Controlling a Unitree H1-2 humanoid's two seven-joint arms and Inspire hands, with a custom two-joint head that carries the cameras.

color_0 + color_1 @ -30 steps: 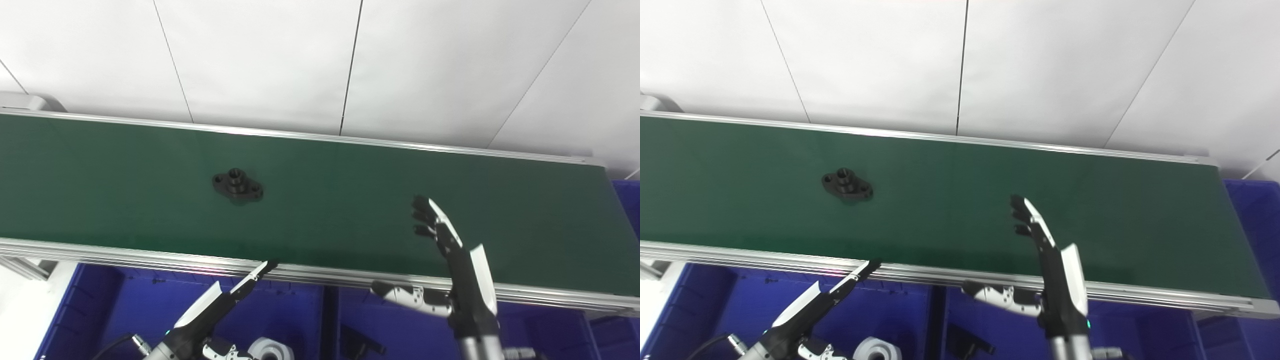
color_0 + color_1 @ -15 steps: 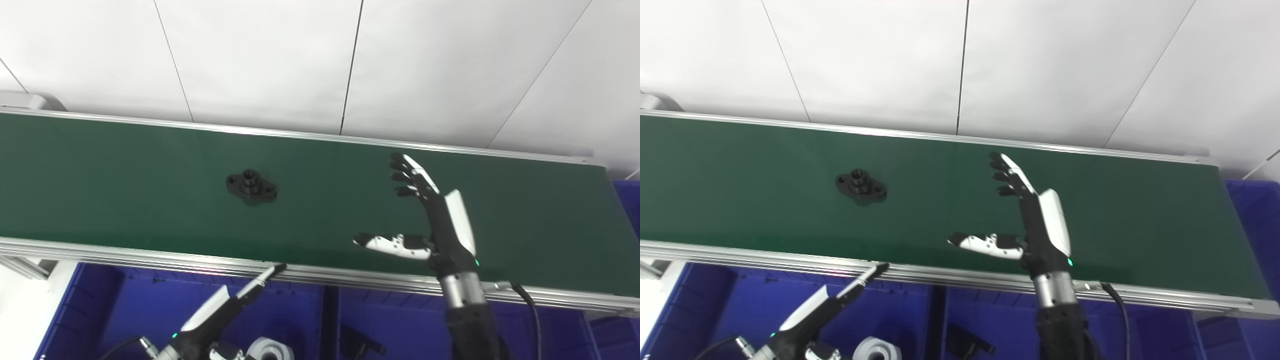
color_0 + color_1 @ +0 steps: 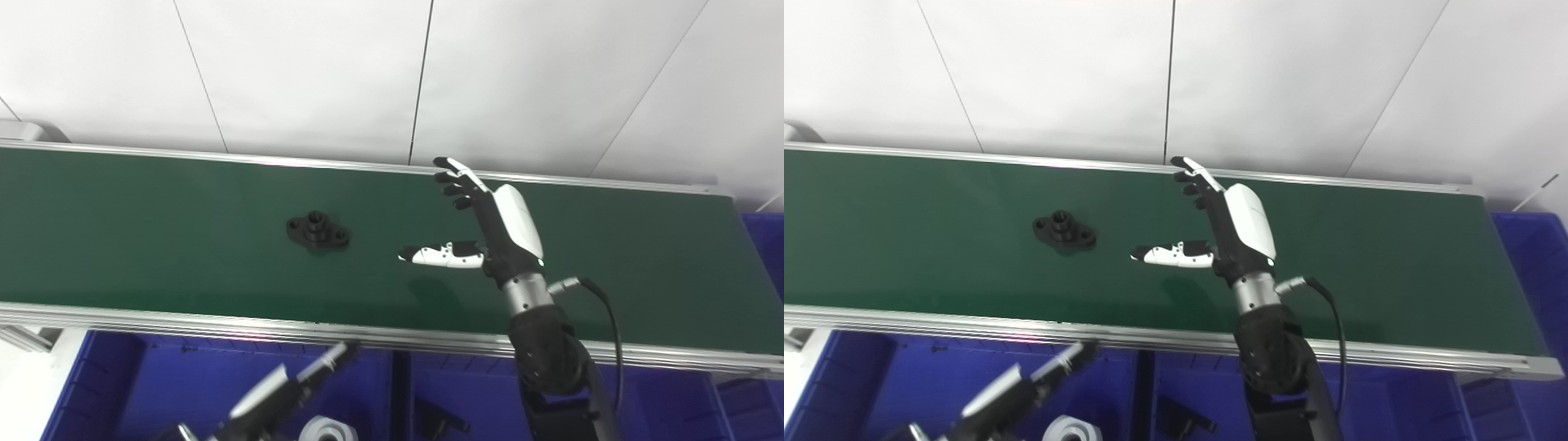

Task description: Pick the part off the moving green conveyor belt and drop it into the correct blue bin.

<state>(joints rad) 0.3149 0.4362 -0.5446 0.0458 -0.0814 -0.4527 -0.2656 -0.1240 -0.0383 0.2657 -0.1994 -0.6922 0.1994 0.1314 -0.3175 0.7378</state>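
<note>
Black part (image 3: 317, 229) lies mid-belt, left of centre; right hand (image 3: 490, 220) hovers beside it, fingers (image 3: 456, 180) spread apart (empty). Left hand (image 3: 288, 386), bottom left, blurred, probably open.

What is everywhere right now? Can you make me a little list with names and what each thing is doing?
part: black part lying flat on the belt, untouched
belt: green conveyor belt
right hand: right hand open over the belt, right of the part, thumb pointing toward it
left hand: left hand low over a bin, blurred
bins: blue bins below the belt; a white part lies in one
</note>
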